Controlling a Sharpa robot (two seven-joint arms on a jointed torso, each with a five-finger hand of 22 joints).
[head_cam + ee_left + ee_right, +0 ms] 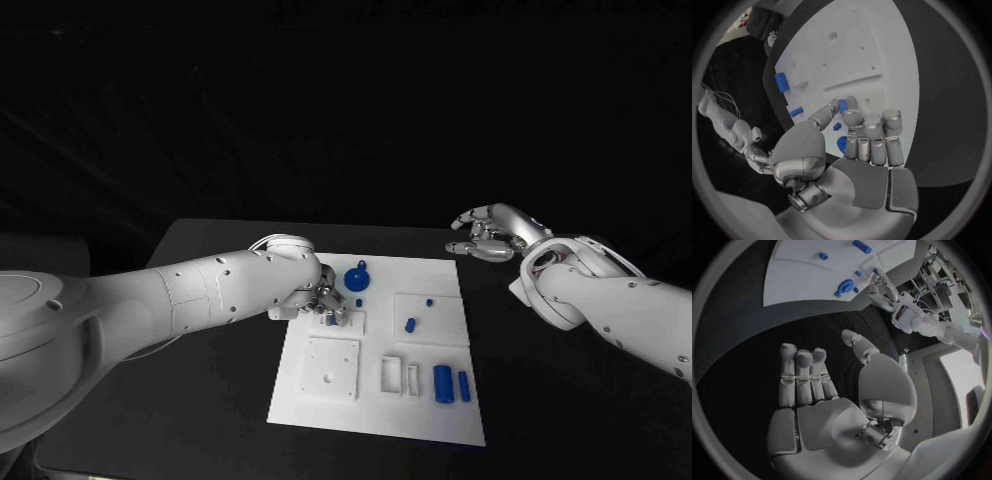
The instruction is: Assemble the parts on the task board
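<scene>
The white task board (378,412) lies in the middle of the black table. My left hand (317,303) hovers over its upper left part, pinching a small blue part (842,105) between thumb and a finger; the same part (333,319) sits just above a small raised square. A round blue wheel (356,277) lies near the board's far edge. A short blue peg (410,324) stands in the right-hand plate. Two blue blocks (451,384) lie at the lower right. My right hand (490,236) hangs over bare table beyond the board's far right corner, fingers apart and holding nothing.
A raised white square plate (332,368) with holes sits on the board's near left, with narrow white slots (398,375) beside it. In the right wrist view the board (798,271) and the wheel (844,288) lie beyond my right hand (826,405). Black table surrounds the board.
</scene>
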